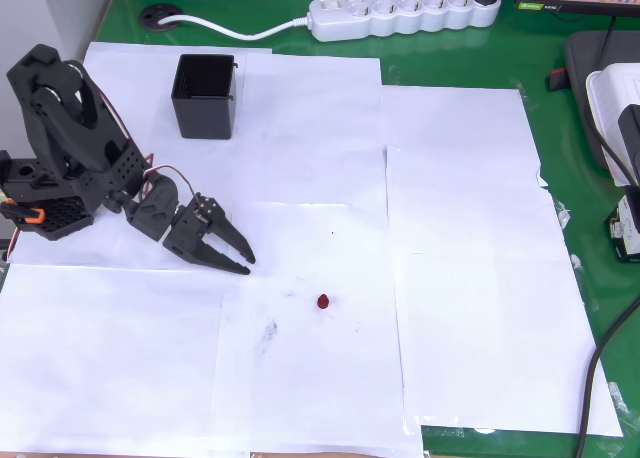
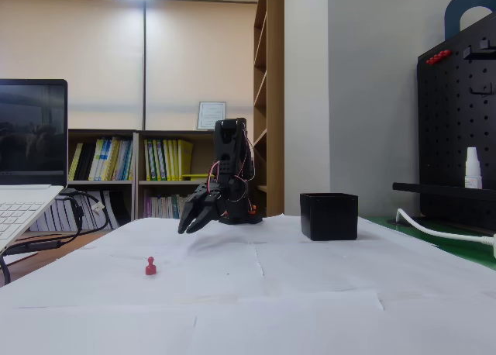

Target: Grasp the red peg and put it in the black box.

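White paper sheets (image 1: 300, 158) are spread over a green table (image 1: 560, 128). The red peg (image 1: 323, 301) is seen near the gripper (image 1: 244, 262), whose fingers are parted and empty; the black box (image 1: 206, 96) stands well apart from it.

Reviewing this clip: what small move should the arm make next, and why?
Probably extend the gripper toward the red peg and lower over it. The fingers look slightly parted and hold nothing, the peg lies apart on the white paper, and the black box looks empty.
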